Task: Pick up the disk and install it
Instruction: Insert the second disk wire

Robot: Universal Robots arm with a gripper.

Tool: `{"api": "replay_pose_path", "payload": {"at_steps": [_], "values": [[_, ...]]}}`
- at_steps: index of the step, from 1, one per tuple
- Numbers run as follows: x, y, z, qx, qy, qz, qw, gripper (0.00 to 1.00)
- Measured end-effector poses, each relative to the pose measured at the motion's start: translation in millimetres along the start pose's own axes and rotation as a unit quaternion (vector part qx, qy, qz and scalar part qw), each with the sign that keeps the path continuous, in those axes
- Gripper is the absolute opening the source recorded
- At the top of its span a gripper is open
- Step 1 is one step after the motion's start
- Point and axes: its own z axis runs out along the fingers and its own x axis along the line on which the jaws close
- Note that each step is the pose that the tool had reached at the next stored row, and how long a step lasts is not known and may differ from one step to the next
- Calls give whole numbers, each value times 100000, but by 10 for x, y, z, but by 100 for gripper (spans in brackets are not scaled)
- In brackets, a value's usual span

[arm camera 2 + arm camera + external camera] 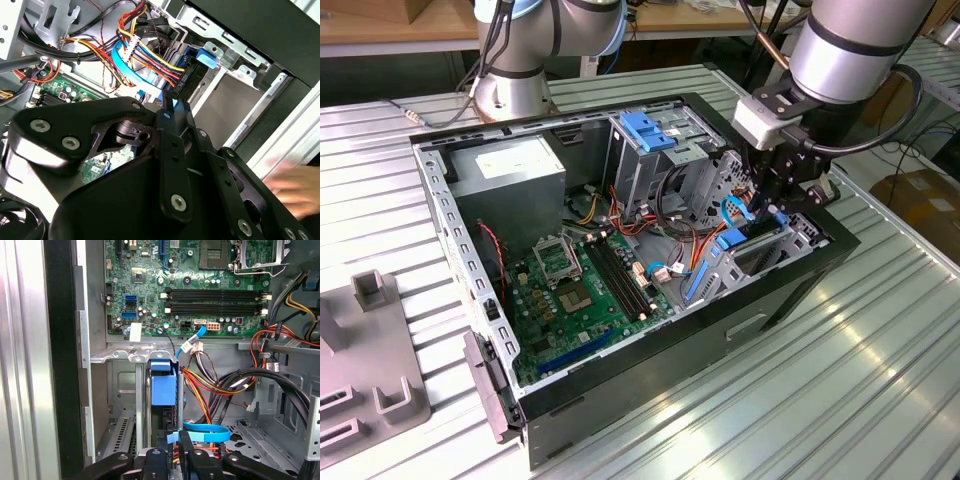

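First wrist view puts the black gripper (pixel 172 452) nearest, its fingers slightly open by the disk (pixel 164 387), which stands on edge, blue carrier end showing, in the metal bay of the open computer case (pixel 62 365). Just beside it loops a light blue data cable (pixel 207 429), and red, yellow and black wires (pixel 210 385) bunch beyond. Farther off lies the green motherboard (pixel 185 285). Seen from the exterior view, the gripper (pixel 770 205) hangs over the bay at the case's right end, the power supply (pixel 510 170) far to the left.
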Motion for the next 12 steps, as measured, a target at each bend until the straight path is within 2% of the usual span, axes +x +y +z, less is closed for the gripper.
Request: {"api": "replay_pose_path", "payload": {"at_steps": [1, 3, 12], "values": [[0, 0, 0, 1, 6, 0, 100000, 22], [0, 0, 0, 1, 8, 2, 100000, 10], [0, 0, 0, 1, 30, -4, 100000, 10]]}}
